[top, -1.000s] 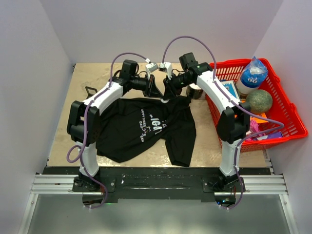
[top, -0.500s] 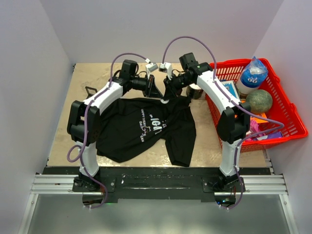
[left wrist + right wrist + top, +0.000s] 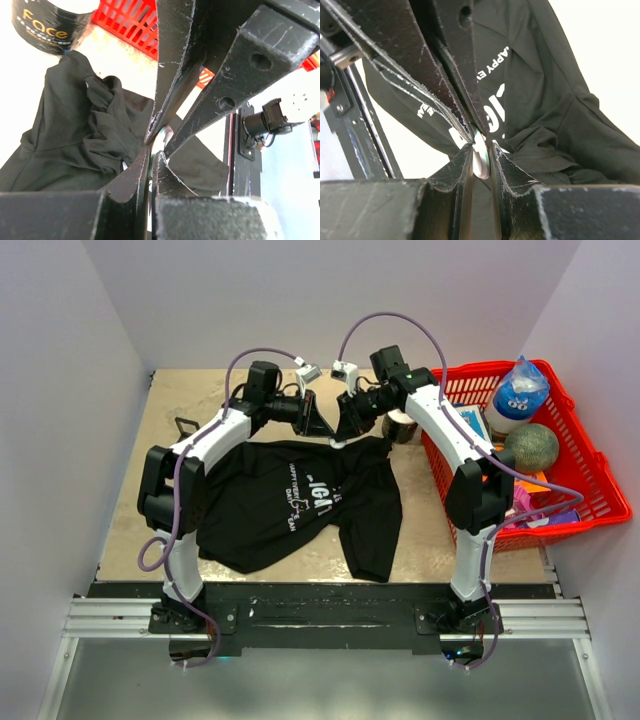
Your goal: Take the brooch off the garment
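The garment (image 3: 290, 500) is a black T-shirt with white lettering, spread on the table between the arms. Above its far edge is the brooch (image 3: 335, 443), which shows as a small round white disc with a green rim, not a black frame. My right gripper (image 3: 481, 150) is shut on the brooch (image 3: 481, 162), pinching its two faces. My left gripper (image 3: 151, 157) meets it tip to tip from the other side, shut on the disc's edge (image 3: 162, 136). Bunched cloth (image 3: 75, 125) lies on the table well below both tips.
A red basket (image 3: 590, 480) at the right holds a bottle (image 3: 518, 395) and a ball (image 3: 530, 447). A dark roll marked "Face" (image 3: 45, 25) stands by the basket. A thin black open-frame piece (image 3: 186, 426) lies on the table at the far left.
The right gripper's jaws have drawn closer onto the disc. Both wrists have barely moved above the shirt's far edge. The shirt lies as before.
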